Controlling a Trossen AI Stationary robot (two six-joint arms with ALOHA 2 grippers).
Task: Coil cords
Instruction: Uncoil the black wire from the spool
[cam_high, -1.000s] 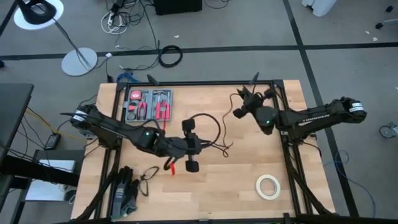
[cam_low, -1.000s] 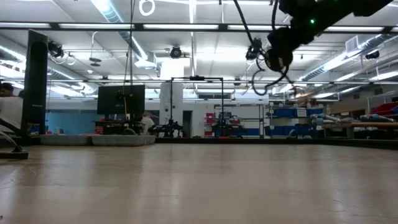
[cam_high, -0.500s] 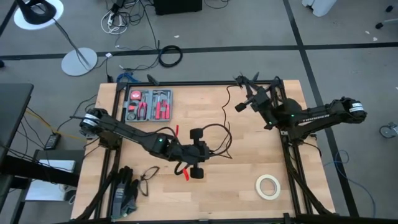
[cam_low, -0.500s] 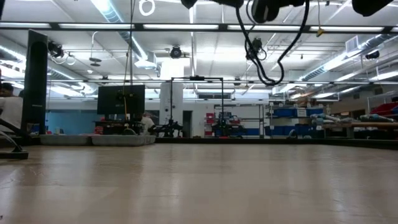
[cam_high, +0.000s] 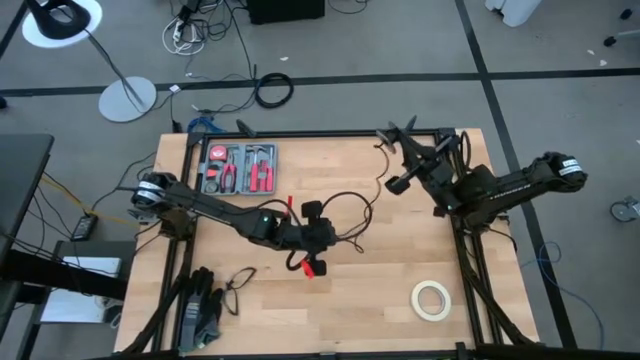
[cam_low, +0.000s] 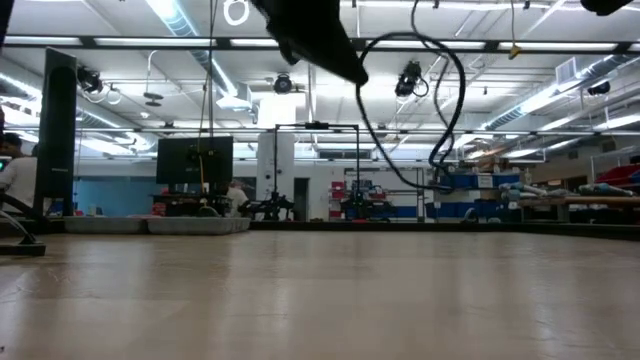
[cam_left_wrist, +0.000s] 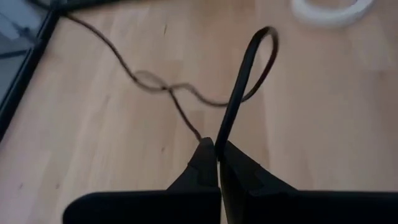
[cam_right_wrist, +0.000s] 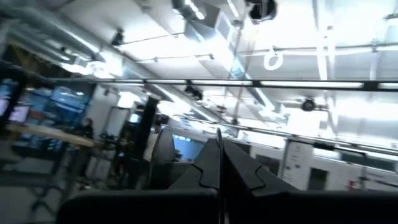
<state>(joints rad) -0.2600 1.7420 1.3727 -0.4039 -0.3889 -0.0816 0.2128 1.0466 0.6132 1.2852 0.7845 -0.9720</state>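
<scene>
The thin black flexible cord (cam_high: 345, 205) hangs in loose loops above the middle of the pale wooden table (cam_high: 380, 290), strung between our two grippers. From above we see the left gripper (cam_high: 318, 238) over the table's centre and the right gripper (cam_high: 398, 172) raised near the far right edge. The left wrist view adds what the overhead cannot: the left fingers (cam_left_wrist: 205, 163) pinched shut on the cord, a loop rising from them, its slack trailing across the wood. The low view shows the cord (cam_low: 440, 120) dangling clear of the tabletop. Our right gripper's fingers (cam_right_wrist: 208, 163) are closed, pointing towards the ceiling; we cannot tell what they hold. A cream-white tape roll (cam_high: 431, 300) lies well apart.
</scene>
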